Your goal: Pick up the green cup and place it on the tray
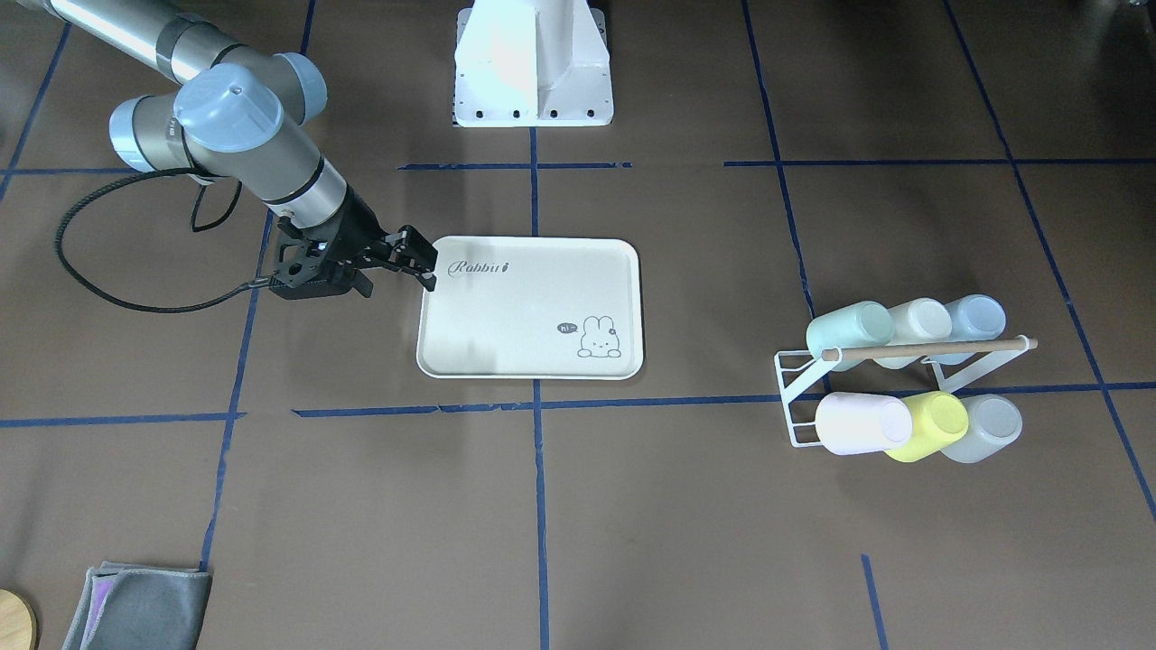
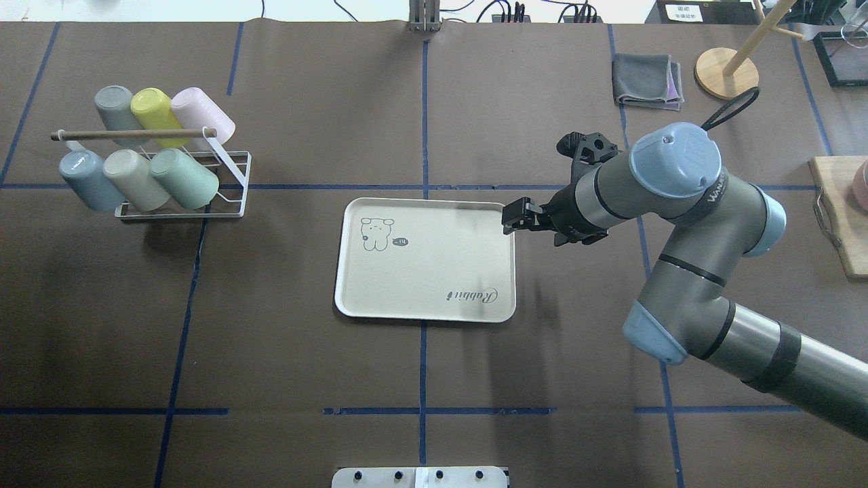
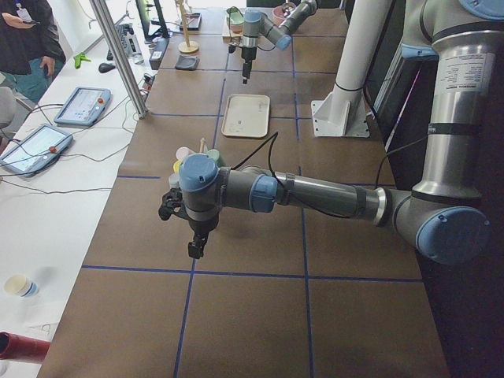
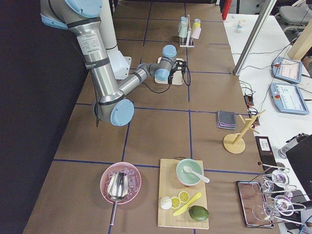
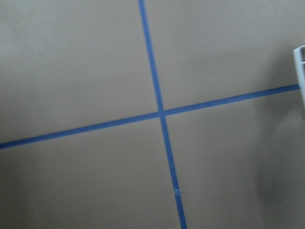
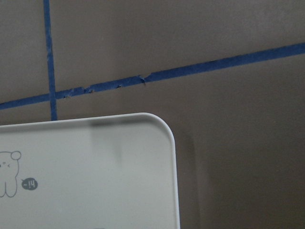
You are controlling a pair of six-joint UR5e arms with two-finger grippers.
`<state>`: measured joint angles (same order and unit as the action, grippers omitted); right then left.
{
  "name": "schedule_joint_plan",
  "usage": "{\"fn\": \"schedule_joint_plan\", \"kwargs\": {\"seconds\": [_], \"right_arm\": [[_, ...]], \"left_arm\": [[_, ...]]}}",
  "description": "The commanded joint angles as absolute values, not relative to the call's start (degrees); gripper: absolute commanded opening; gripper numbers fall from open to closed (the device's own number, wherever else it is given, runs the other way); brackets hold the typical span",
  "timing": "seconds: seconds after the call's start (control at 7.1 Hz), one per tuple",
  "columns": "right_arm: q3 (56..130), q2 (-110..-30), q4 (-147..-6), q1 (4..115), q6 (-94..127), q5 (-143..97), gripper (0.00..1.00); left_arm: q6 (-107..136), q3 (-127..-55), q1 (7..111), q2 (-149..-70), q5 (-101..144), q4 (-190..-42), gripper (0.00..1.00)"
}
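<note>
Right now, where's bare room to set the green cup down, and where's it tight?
The tray is wholly bare; only the right gripper hangs over its right edge. Bare table lies between tray and rack. Tight at the rack: the green cup sits against a cream cup.

A white wire rack with a wooden rod across its top stands on the brown, blue-taped table. It holds a grey cup, a yellow cup and a pink cup in one row, and a blue cup and a cream cup in the other. At the opposite end, well away from the rack, a folded grey cloth lies beside a wooden stand. Past them a cutting board carries a pale green bowl, lemon slices and an avocado.
</note>
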<state>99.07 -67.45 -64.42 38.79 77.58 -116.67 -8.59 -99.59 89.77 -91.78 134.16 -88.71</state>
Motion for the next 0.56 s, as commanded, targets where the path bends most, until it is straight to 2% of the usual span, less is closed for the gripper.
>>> {"fn": "schedule_joint_plan", "kwargs": {"seconds": [0.0, 0.42], "right_arm": [[105.52, -67.68, -77.89, 42.78, 76.82, -116.98, 1.0], [112.57, -70.91, -88.58, 46.22, 66.74, -117.16, 1.0]], "left_arm": [[-8.7, -106.22, 89.04, -91.76, 134.3, -88.59, 1.0], [-8.87, -119.31, 79.68, -92.89, 123.03, -88.5, 1.0]]}}
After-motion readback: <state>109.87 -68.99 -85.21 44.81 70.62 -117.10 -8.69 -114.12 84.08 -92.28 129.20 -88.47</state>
